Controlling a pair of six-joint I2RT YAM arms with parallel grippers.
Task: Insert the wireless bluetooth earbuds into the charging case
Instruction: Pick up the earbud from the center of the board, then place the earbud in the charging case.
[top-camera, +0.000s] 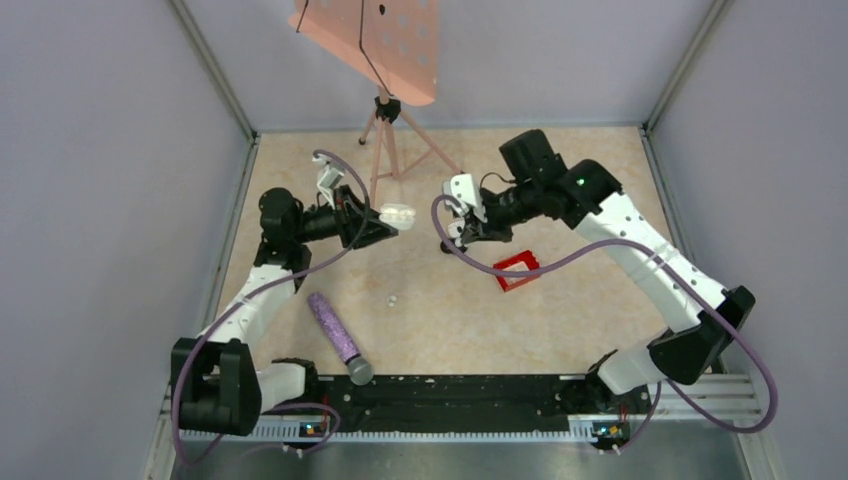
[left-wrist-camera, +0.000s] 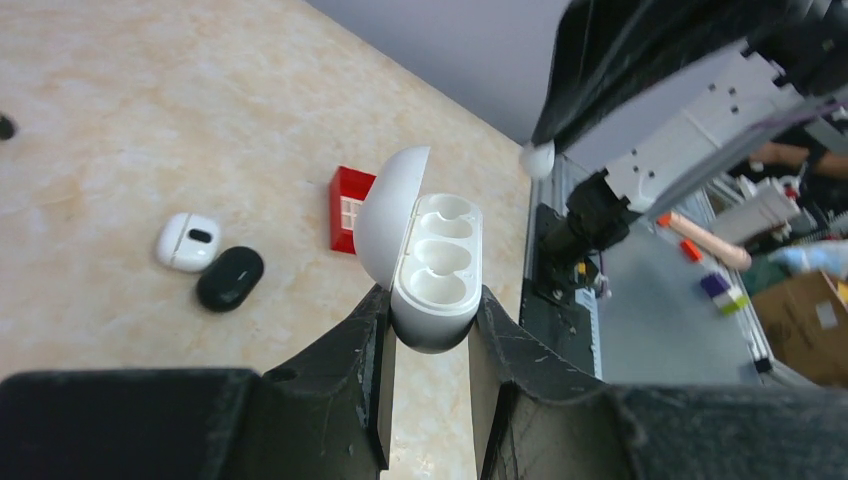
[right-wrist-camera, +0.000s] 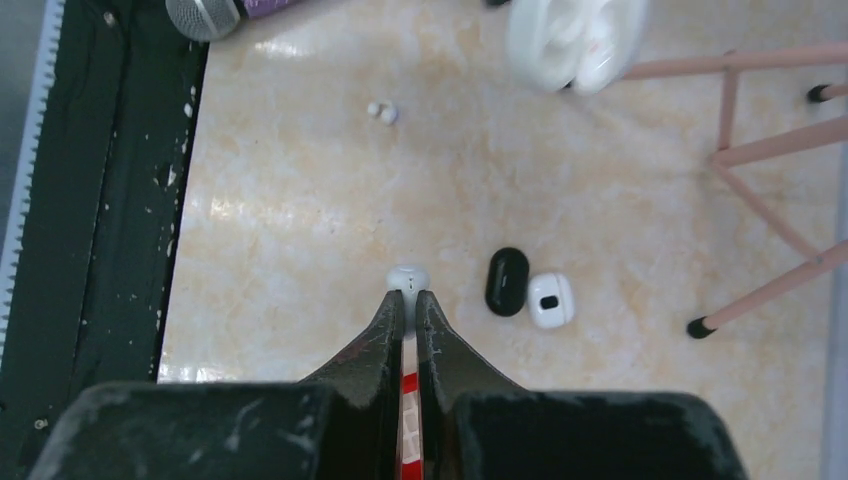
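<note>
Charging case (left-wrist-camera: 437, 272), lid flipped open and sockets showing, is clamped at its base by the left gripper (left-wrist-camera: 430, 320) jaws, held up off the counter (right-wrist-camera: 300, 220). The right gripper (right-wrist-camera: 408, 305) jaws are closed, pinching one earbud (right-wrist-camera: 408, 279) at the tips, near the case. Two tiny white bits (right-wrist-camera: 382, 111) lie on the counter, side by side.
</note>
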